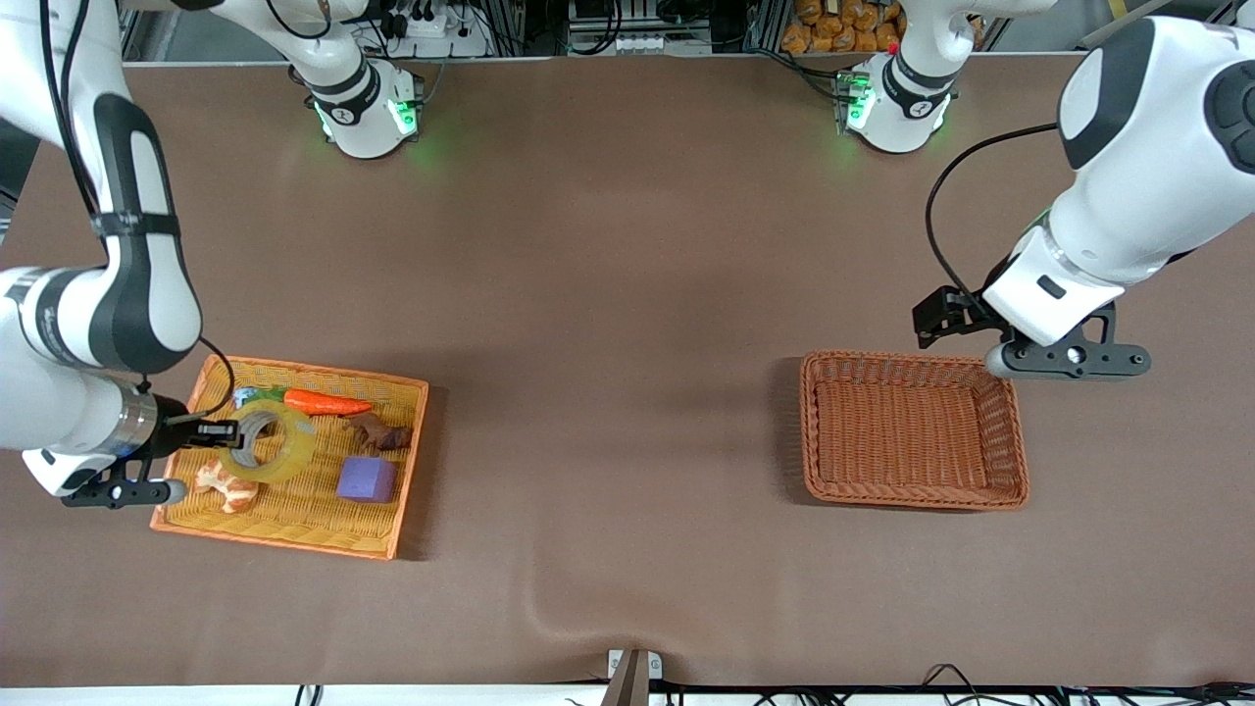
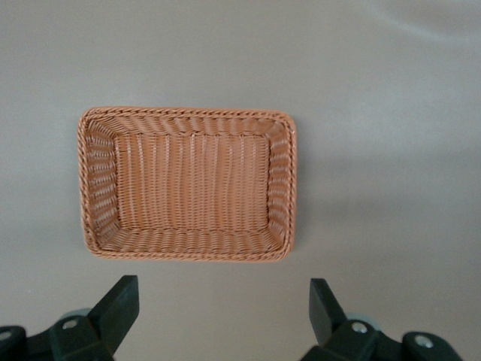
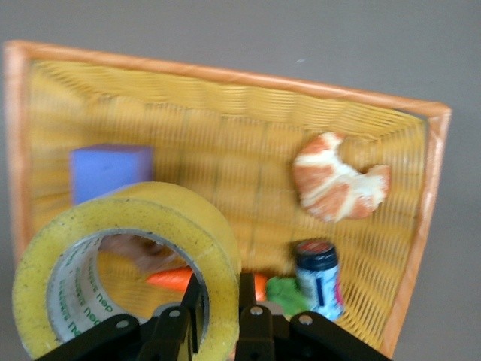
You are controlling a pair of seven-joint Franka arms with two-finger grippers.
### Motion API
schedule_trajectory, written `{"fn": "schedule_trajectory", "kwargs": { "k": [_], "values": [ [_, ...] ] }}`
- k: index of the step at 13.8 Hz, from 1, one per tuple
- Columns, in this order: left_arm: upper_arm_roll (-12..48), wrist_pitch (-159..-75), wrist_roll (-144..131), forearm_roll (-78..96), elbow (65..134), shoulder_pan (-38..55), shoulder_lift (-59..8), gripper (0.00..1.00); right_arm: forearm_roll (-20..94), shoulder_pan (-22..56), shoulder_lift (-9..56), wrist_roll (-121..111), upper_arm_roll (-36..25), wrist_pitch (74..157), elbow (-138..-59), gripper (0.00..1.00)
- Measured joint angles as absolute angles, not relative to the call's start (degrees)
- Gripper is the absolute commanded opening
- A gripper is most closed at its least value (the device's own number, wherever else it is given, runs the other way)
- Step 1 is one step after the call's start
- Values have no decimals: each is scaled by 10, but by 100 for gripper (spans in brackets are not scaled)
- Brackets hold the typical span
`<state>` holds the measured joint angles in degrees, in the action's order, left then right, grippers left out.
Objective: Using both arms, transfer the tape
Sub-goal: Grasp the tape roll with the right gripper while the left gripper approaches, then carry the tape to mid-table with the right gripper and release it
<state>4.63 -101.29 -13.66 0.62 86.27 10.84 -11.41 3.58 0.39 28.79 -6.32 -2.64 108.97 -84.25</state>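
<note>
I have the right arm's black two-finger tool [image 1: 227, 431] clamped on the wall of the ring-shaped roll of translucent yellowish packing tape with a grey core [image 1: 269, 443], 1 finger inside the ring and 1 outside, and the roll hangs over the yellow wicker tray with an orange rim [image 1: 324, 544] at the right arm's end of the brown tabletop [image 1: 608, 324]. In that tray I see an orange carrot [image 1: 326, 403] at about 1 o'clock from the roll, a purple foam cube [image 1: 367, 479] at about 4 o'clock, a golden croissant [image 1: 227, 485] at about 7 o'clock, and a dark brown lump [image 1: 380, 432] between carrot and cube. My left arm's black tool [image 2: 218, 320] waits with its fingers spread wide, above the tabletop just beside the empty reddish-brown wicker basket [image 1: 1010, 441].
</note>
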Motion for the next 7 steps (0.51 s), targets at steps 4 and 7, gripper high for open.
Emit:
{"fn": "schedule_trajectory", "kwargs": {
  "k": [4, 7],
  "values": [
    [46, -1029, -163, 6, 861, 123, -126, 100, 45, 88, 268, -40, -21, 1071, -843, 0],
    [46, -1033, -169, 6, 859, 122, -131, 100, 73, 147, 268, 73, -20, 1061, -849, 0]
  ]
}}
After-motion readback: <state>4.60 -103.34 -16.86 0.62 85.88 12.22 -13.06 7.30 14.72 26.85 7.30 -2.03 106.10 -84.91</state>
